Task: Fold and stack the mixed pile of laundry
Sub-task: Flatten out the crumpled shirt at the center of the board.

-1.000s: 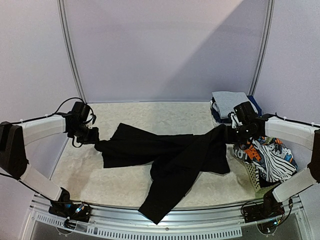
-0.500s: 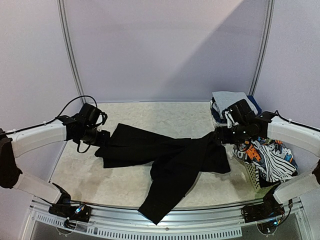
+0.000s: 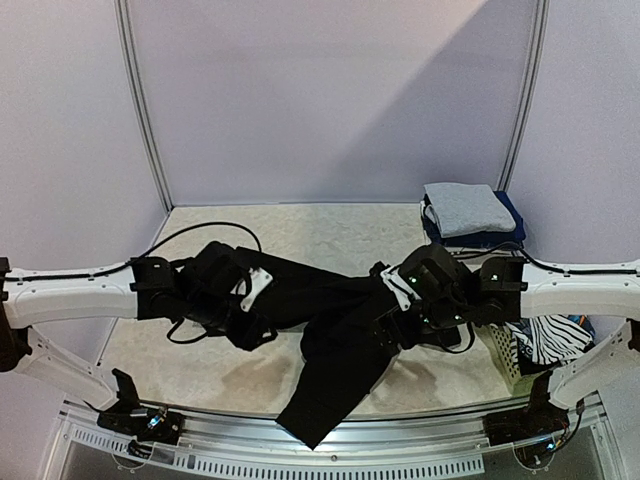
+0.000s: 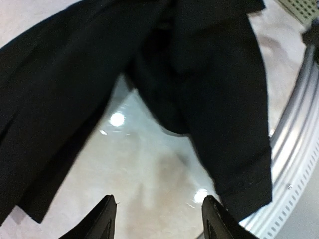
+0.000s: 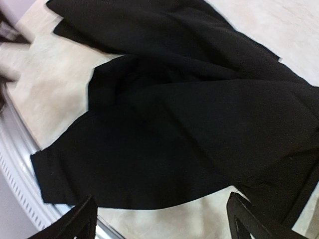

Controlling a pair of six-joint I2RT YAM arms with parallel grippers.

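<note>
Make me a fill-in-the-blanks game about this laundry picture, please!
1. The big spread-out top is ____.
2. The folded shirt at the far right is ____.
3. The left fingers and right fingers are both ____.
4. The striped cloth sits in a white ____.

Missing words: black, grey, open, basket.

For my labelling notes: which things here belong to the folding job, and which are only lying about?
Job:
black garment, spread out
folded grey and navy stack
striped clothes in the basket

Lying about:
white basket
table
</note>
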